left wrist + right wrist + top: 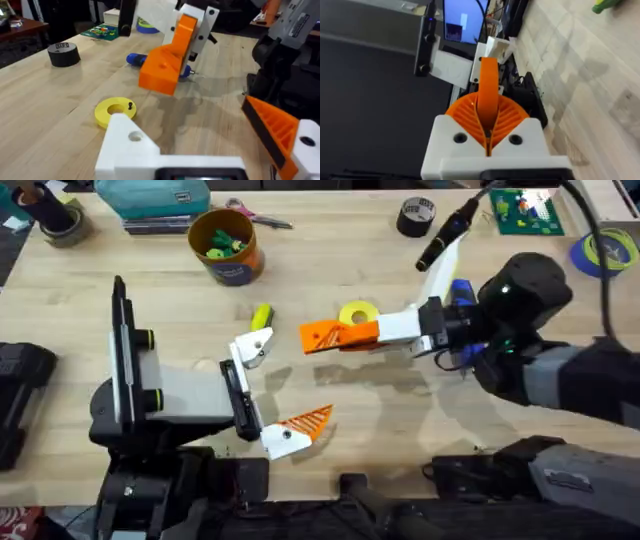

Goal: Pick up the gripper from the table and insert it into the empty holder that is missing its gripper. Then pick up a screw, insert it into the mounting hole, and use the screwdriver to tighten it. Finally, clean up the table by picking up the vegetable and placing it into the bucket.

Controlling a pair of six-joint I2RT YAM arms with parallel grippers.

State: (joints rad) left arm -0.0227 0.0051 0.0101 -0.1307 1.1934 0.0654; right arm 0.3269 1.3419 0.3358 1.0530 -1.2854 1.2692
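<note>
Carrying orange gripper point(327, 336) pinched in right tool point(345, 336) toward bare holder point(252, 347) ahead; left tool point(268, 395) gaped; alignment needed next.

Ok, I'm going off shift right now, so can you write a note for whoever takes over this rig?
Right gripper: jaws shut on the gripper, held off the table beside the yellow disc.
Left gripper: jaws open, holding nothing; its holder is bare.
Screwdriver lies on the table. Vegetable lies on the table, outside the bucket.
Done: gripper picked up.
Left: insert it into the holder, fit and tighten a screw, put the vegetable in the bucket.
</note>
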